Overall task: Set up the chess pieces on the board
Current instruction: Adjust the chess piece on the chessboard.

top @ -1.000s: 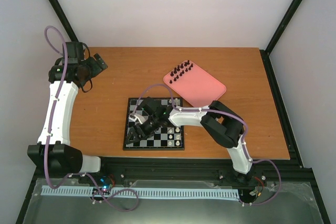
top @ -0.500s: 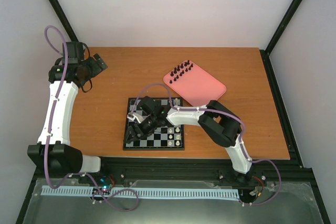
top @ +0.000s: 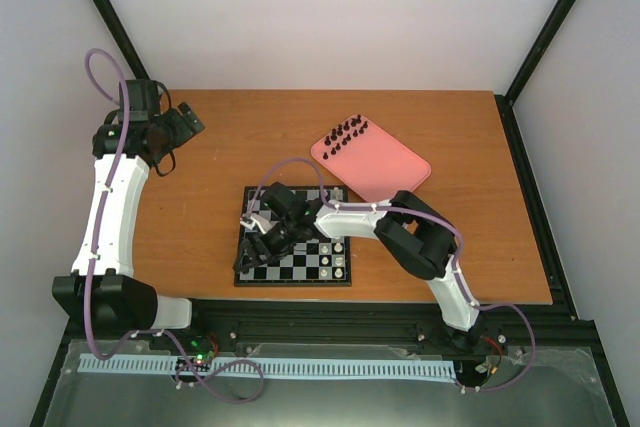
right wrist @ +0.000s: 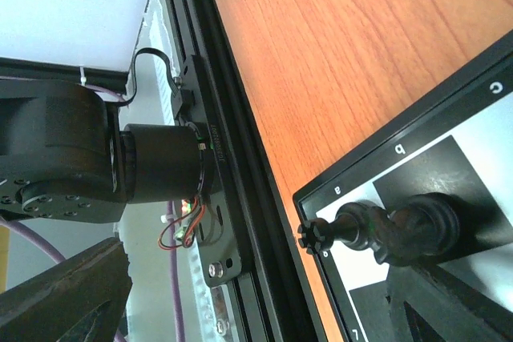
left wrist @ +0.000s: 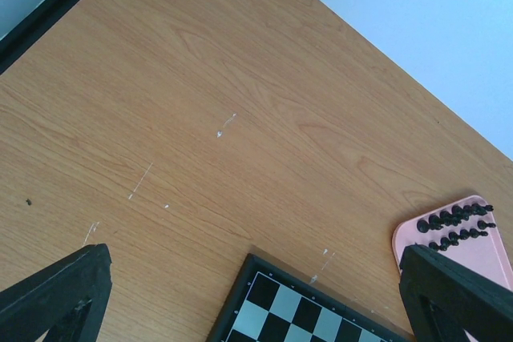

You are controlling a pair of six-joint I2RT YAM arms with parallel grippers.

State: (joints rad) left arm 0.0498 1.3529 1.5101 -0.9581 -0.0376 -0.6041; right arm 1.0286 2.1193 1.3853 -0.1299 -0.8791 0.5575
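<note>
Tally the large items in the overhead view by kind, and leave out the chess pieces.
Board: 1
Pink tray: 1
Robot arms: 2, the left arm and the right arm
Total: 4

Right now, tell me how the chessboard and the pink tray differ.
The board is square and checkered black and light grey; the pink tray is plain with rounded corners. The board lies near the front edge of the table, under the right gripper; the tray lies farther back, no arm over it. The black pieces crowd one tray corner; the board shows only a few pieces. Both lie flat on the table.
</note>
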